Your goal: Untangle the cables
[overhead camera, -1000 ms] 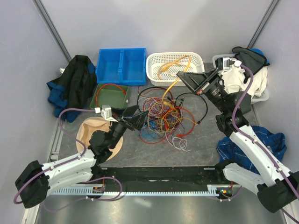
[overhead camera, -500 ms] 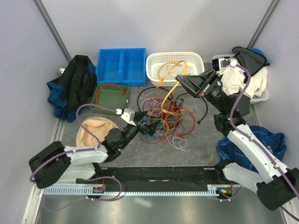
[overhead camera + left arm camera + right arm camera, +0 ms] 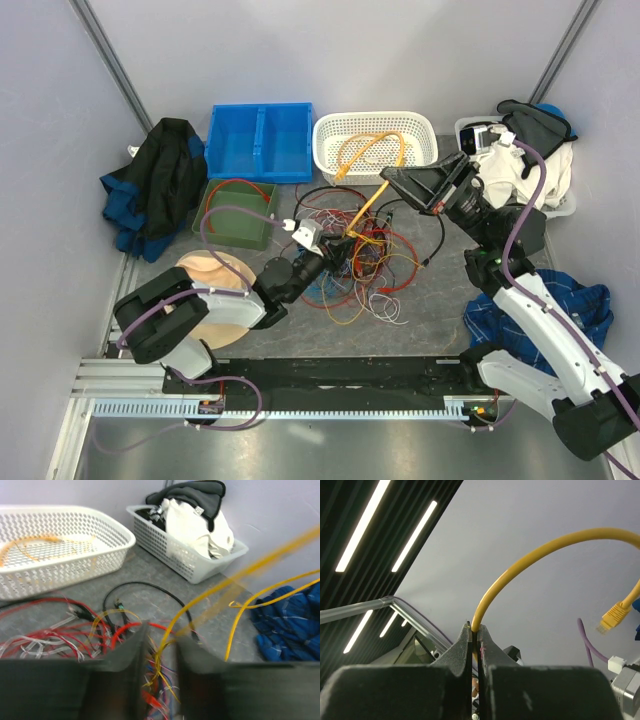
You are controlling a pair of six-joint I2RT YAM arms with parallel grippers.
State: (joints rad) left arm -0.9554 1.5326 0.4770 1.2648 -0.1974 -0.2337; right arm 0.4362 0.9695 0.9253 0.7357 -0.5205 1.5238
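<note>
Right now R hand (image 3: 475, 630) is clamped tight on yellow cable (image 3: 530, 555), which arcs up out of its tips. L hand (image 3: 161, 636) has fingers apart, yellow strands running thru the gap. Other cables (image 3: 365, 265) lie tangled just under & ahead of it on bench (image 3: 430, 305). Beyond L hand sits white basket (image 3: 322, 140) w/ more yellow wire inside.

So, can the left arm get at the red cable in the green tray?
Probably yes: the red cable lies uncovered in the green tray, just left of the left claw; the claw must first leave the tangle.
</note>
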